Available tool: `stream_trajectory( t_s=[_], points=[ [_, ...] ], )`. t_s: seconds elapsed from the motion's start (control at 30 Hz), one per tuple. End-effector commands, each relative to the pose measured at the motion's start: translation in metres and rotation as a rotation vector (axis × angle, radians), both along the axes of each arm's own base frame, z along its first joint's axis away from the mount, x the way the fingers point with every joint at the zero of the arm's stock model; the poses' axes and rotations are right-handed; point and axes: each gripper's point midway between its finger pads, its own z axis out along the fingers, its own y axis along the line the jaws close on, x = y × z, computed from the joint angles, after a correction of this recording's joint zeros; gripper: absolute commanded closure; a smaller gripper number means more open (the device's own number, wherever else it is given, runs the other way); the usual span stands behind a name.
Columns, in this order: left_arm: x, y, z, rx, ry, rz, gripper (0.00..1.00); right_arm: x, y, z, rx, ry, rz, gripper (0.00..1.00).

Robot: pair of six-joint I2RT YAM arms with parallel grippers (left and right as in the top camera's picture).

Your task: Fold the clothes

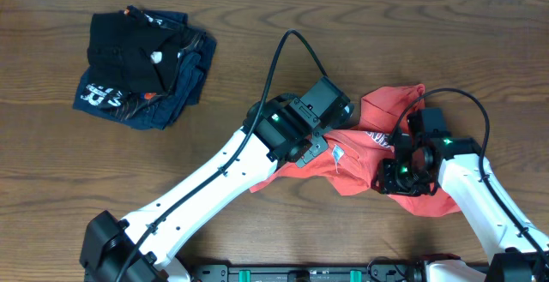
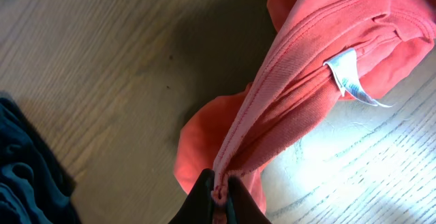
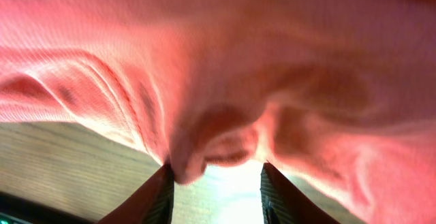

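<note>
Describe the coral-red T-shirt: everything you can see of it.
The T-shirt is coral-red, a soft cotton-looking knit, crumpled and unfolded, partly held up off the wooden table by the left gripper, right of centre in the overhead view. Its ribbed collar and white neck tag show, along with a bit of white lettering. The left gripper is shut on the collar seam, which runs taut. The right gripper stands open, with a fold of the shirt sagging between its jaws.

Tight-clamped left jaws; half-parted right jaws

Coral-red T-shirt (image 1: pixel 390 104), white neck tag (image 2: pixel 351 81); black garment (image 1: pixel 124 51); navy garment (image 1: pixel 171 102), white lettering (image 1: pixel 96 96); brown wood-grain table (image 1: pixel 386 25).
</note>
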Motion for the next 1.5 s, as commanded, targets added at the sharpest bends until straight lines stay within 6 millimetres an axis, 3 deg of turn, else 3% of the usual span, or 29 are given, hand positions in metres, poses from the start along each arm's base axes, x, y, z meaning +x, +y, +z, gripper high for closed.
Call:
stream_trajectory(
  t_s=[0.0,0.17,0.3,0.53,0.57,0.83,0.9,1.1,1.17,1.3,1.4,1.47],
  points=[
    [0.005,0.002,0.002,0.007,-0.019,0.009,0.94,0.004,-0.002,0.0,-0.009,-0.015,-0.014,0.58],
    [0.005,0.001,0.002,0.004,-0.022,0.009,0.94,0.013,0.004,-0.009,0.005,-0.069,-0.022,0.57],
    [0.005,0.001,0.002,0.004,-0.022,0.009,0.94,0.004,0.013,-0.018,0.013,-0.068,0.027,0.57],
    [0.006,0.001,0.003,0.002,-0.024,0.009,0.94,0.016,0.019,-0.014,0.015,-0.122,0.049,0.97],
    [0.006,0.001,0.003,0.002,-0.024,0.009,0.94,0.02,0.018,-0.011,0.007,-0.136,0.048,0.99],
    [0.005,0.002,0.002,0.007,-0.019,0.009,0.94,0.056,-0.012,0.038,-0.153,-0.256,-0.028,0.99],
    [0.005,0.002,0.002,0.007,-0.019,0.009,0.94,0.058,-0.008,0.046,-0.129,-0.26,-0.019,0.99],
    [0.005,0.002,0.002,0.007,-0.019,0.01,0.94,0.043,0.005,0.044,-0.085,-0.208,0.04,0.99],
    [0.005,0.002,0.002,0.007,-0.02,0.01,0.94,0.04,0.0,0.042,-0.119,-0.194,0.032,0.99],
    [0.005,0.002,0.002,0.007,-0.019,0.01,0.94,0.047,-0.042,0.04,-0.328,-0.206,-0.135,0.99],
    [0.005,0.002,0.002,0.008,-0.019,0.01,0.94,0.056,-0.046,0.04,-0.331,-0.233,-0.158,0.98],
    [0.005,0.002,0.002,0.007,-0.019,0.01,0.94,0.06,-0.036,0.04,-0.273,-0.248,-0.104,0.91]
  ],
)
